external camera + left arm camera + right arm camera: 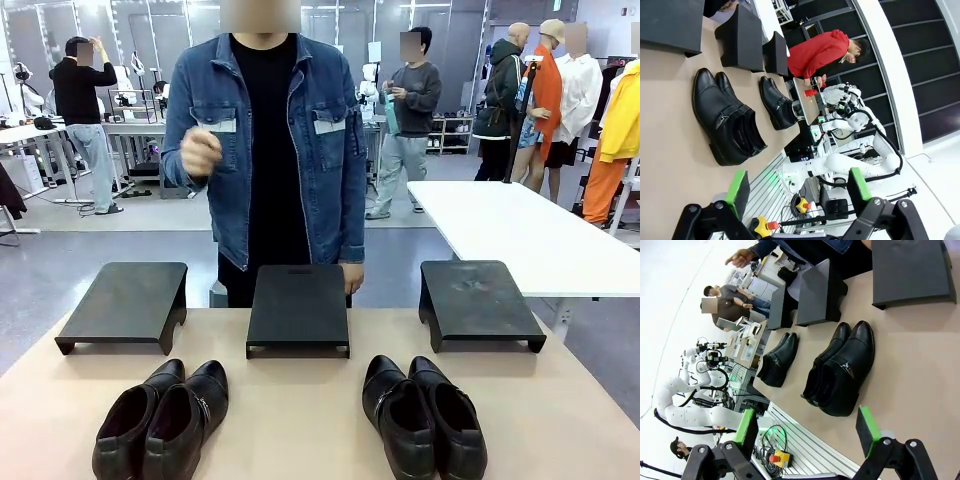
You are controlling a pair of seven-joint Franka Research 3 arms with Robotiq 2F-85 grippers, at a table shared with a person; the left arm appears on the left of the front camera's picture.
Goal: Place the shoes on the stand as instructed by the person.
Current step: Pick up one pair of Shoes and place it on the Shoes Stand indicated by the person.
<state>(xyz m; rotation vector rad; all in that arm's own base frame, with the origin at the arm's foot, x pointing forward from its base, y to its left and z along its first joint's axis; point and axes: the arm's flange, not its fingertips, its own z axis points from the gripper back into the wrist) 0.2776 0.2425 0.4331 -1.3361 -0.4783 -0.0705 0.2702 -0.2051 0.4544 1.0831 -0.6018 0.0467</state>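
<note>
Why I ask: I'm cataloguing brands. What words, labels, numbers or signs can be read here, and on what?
None can be read.
The left pair of shoes, the right pair of shoes and the black stands show no readable print.
A white sheet in the far background is too small to read.

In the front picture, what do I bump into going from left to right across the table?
First the left black stand → left pair of black shoes → middle black stand → right pair of black shoes → right black stand.
</note>
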